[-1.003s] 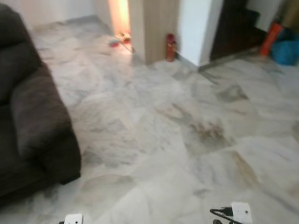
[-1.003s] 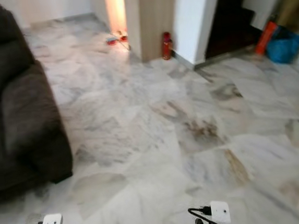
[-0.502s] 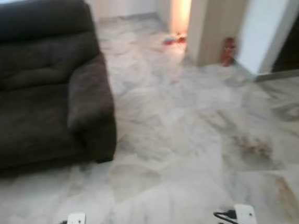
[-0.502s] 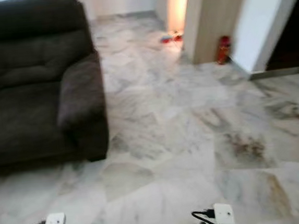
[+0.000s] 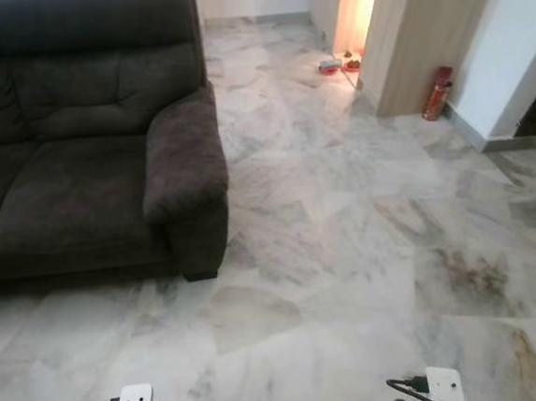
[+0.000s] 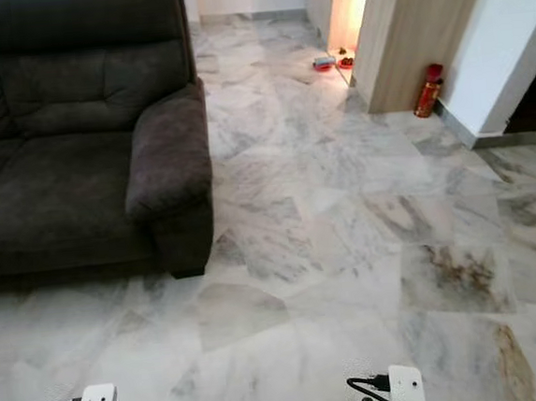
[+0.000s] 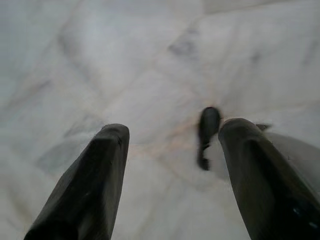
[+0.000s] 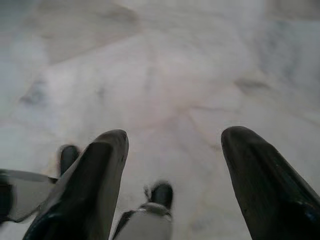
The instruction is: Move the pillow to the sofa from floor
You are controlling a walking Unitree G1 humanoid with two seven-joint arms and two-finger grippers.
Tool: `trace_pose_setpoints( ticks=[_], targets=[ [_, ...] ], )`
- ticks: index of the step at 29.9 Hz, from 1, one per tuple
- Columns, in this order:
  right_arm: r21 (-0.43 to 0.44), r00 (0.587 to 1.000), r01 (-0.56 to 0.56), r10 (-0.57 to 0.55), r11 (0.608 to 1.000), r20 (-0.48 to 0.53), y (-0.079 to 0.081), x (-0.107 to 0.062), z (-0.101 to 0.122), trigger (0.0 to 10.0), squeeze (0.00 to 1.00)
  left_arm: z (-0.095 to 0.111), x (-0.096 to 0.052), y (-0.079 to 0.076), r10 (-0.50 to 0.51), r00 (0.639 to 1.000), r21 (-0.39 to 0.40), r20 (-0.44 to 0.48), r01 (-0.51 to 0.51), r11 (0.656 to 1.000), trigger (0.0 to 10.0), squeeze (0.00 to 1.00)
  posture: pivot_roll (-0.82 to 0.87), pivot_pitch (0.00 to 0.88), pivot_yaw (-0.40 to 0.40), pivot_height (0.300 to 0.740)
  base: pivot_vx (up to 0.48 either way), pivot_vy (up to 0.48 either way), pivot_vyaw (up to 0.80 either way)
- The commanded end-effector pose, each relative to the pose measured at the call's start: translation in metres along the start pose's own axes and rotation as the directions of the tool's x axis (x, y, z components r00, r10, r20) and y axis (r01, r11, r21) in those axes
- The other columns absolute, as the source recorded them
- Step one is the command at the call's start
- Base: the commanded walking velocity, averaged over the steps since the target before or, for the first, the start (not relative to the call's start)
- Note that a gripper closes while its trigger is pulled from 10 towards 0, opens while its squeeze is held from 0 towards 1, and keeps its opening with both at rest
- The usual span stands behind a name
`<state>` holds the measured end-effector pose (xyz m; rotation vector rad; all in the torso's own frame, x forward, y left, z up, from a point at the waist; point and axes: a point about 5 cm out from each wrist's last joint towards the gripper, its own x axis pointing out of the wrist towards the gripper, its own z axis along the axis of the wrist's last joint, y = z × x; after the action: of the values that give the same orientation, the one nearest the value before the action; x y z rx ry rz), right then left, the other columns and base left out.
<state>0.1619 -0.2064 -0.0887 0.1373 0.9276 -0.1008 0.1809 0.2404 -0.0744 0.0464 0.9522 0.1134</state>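
Both grippers hang spread and empty over the pale veined marble floor (image 5: 347, 250).

The left gripper (image 7: 172, 150) and right gripper (image 8: 175, 155) each hold their two black fingers wide apart, touching nothing — blurred marble lies between the jaws. The head views cut the arms off at their white wrist boxes. A dark brown fabric sofa (image 5: 76, 152) stands well ahead of the left gripper; a red fire extinguisher (image 6: 427, 91) leans by a wooden panel far ahead — I cannot make out a pillow anywhere.
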Motion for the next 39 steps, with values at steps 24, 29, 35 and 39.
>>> trace_pose_setpoints(
  ticks=[24, 29, 35, 39],
  targets=[
    [0.067, 1.0, 0.021, -0.02, 0.998, -0.015, -0.0018, -0.0009, -0.0044, 10.0, 0.0, 0.0, 0.0005, -0.001, 0.0, 1.0, -0.014, -0.012, 0.0, 1.0, 10.0, 0.0, 0.1, 0.044, -0.05, 0.74, 0.0, 0.437, 0.27],
    [0.083, 0.999, 0.02, -0.018, 0.996, -0.027, -0.0018, -0.0008, -0.0052, 10.0, 0.0, 0.0005, 0.0006, -0.0016, 0.001, 1.0, -0.018, -0.012, -0.001, 1.0, 10.0, 0.0, 0.1, 0.043, -0.052, 0.74, 0.0, 0.469, -0.32],
    [0.068, 0.999, 0.029, -0.027, 0.997, -0.022, -0.0026, -0.0007, -0.0042, 10.0, 0.0, 0.0007, 0.0007, -0.0018, 0.0, 1.0, -0.02, -0.012, -0.001, 1.0, 10.0, 0.0, 0.1, 0.046, -0.054, 0.74, 0.0, 0.468, -0.4],
    [0.07, 1.0, 0.025, -0.024, 0.997, -0.014, -0.0022, -0.0005, -0.003, 10.0, 0.0, 0.001, 0.0008, -0.0016, 0.002, 1.0, -0.021, -0.012, -0.002, 1.0, 10.0, 0.0, 0.1, 0.049, -0.054, 0.74, 0.0, 0.469, 0.0]
  ],
)
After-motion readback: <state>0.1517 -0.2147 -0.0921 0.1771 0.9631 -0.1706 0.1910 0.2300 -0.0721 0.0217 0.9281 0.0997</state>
